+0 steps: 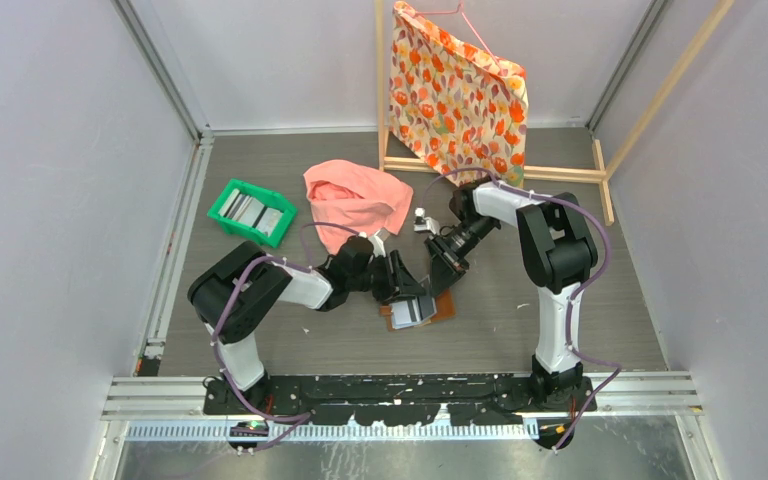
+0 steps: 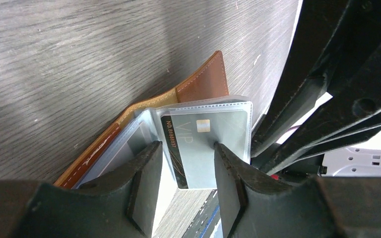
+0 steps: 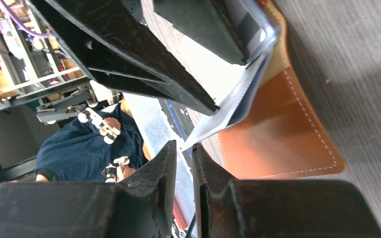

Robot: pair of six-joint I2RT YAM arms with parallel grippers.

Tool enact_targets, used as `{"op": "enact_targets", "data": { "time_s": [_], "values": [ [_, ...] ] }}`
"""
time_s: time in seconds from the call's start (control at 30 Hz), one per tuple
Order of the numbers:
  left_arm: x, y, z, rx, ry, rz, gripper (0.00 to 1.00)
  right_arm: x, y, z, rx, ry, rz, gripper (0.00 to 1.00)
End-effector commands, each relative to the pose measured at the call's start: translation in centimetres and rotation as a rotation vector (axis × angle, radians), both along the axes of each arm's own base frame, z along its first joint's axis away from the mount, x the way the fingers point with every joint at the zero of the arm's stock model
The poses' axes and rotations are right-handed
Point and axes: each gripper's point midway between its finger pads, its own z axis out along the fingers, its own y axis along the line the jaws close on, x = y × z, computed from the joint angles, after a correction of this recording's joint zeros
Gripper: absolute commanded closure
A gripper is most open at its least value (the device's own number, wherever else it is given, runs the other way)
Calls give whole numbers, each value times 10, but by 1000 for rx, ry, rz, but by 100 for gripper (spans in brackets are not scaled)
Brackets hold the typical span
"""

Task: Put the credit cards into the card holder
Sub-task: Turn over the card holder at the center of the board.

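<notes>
Finding: the wallet (image 1: 444, 305) lies open on the tabletop (image 1: 527, 290), at 5 o'clock from the pink cloth (image 1: 355, 195). Jaws of the left gripper (image 2: 187, 148) stand apart at a grey card (image 2: 198, 144), leading end inside the clear sleeve (image 2: 203, 106). Jaws of the right gripper (image 3: 183, 148) stand narrow at the sleeve corner; pinch unconfirmed. Assessment: card light, stiff, slick; edge hold suits. Sleeve flimsy, may buckle.

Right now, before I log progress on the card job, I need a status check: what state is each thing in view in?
card holder: lying open
VIP card: partly in a clear sleeve, lower end out
left pincer: jaws apart at the card, grip unclear
right pincer: nearly shut at the sleeve's corner, grip unclear
green tray: holding other cards
pink cloth: crumpled
floral cloth: hanging
</notes>
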Motion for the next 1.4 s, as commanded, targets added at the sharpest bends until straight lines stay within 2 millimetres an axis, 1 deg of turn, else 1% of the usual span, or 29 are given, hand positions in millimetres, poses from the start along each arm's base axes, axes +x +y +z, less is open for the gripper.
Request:
{"op": "enact_targets", "data": {
  "time_s": [0.0, 0.2, 0.37, 0.43, 0.47, 0.5, 0.53, 0.67, 0.8, 0.97, 1.2, 1.27, 1.37],
  "values": [
    [-4, 13, -19, 72, 13, 14, 53, 1, 7, 21, 97, 23, -10, 77],
    [-1, 20, -13, 31, 4, 43, 49, 0, 8, 20, 101, 39, -11, 80],
    [0, 20, -11, 9, 1, 45, 46, 2, 6, 18, 85, 32, -8, 82],
    [0, 19, -12, 10, 2, 44, 46, 6, 2, 11, 32, 5, -25, 82],
    [0, 19, -12, 10, 4, 44, 46, 11, 1, 3, -3, -36, -41, 82],
    [1, 19, -12, 10, 4, 44, 46, 13, -4, -3, -53, -55, -57, 82],
    [1, 19, -13, 11, 6, 43, 46, 18, -5, -9, -81, -94, -72, 80],
    [1, 19, -15, 13, 9, 42, 46, 23, -11, -18, -142, -120, -89, 75],
    [0, 19, -16, 14, 14, 42, 45, 27, -17, -28, -204, -140, -95, 74],
    [0, 20, -18, 18, 19, 44, 45, 32, -21, -28, -236, -183, -107, 69],
    [-1, 20, -19, 20, 18, 40, 45, 33, -24, -30, -254, -192, -110, 67],
    [-1, 20, -19, 18, 19, 40, 45, 31, -23, -30, -244, -174, -109, 66],
    [-1, 19, -18, 15, 18, 38, 45, 26, -15, -25, -194, -132, -107, 66]
  ]
}}
